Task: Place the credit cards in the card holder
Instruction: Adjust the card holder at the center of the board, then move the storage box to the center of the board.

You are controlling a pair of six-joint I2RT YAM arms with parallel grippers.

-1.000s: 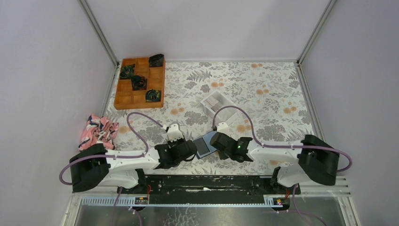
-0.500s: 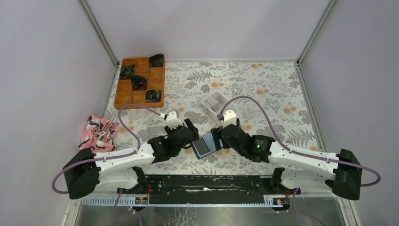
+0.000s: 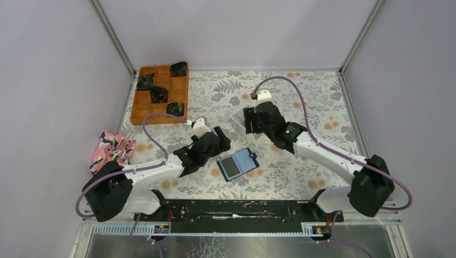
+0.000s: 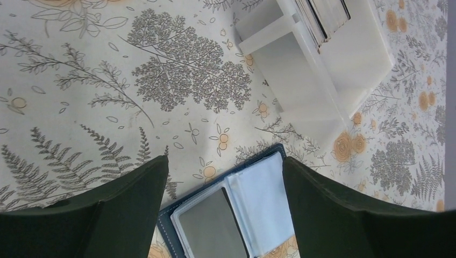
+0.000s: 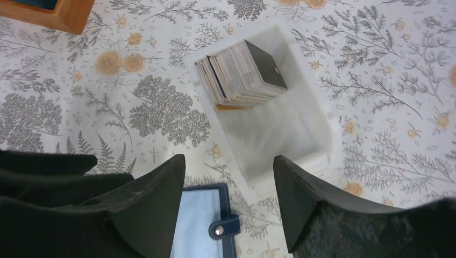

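— Reading outward from the fingers, how do both grippers stand?
— Left gripper (image 4: 223, 180) and right gripper (image 5: 228, 185): jaws spread wide, nothing held.
— And the task items?
— Card holder (image 3: 237, 164) lies open on the floral tablecloth (image 3: 301, 102), near both grippers, touching neither. Credit cards (image 5: 242, 75) stand on edge, stacked at one end of the white box (image 5: 285, 137), a dark card outermost.

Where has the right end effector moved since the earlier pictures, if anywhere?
Yes: the right end effector left the open navy folding wallet for the white plastic box farther back.
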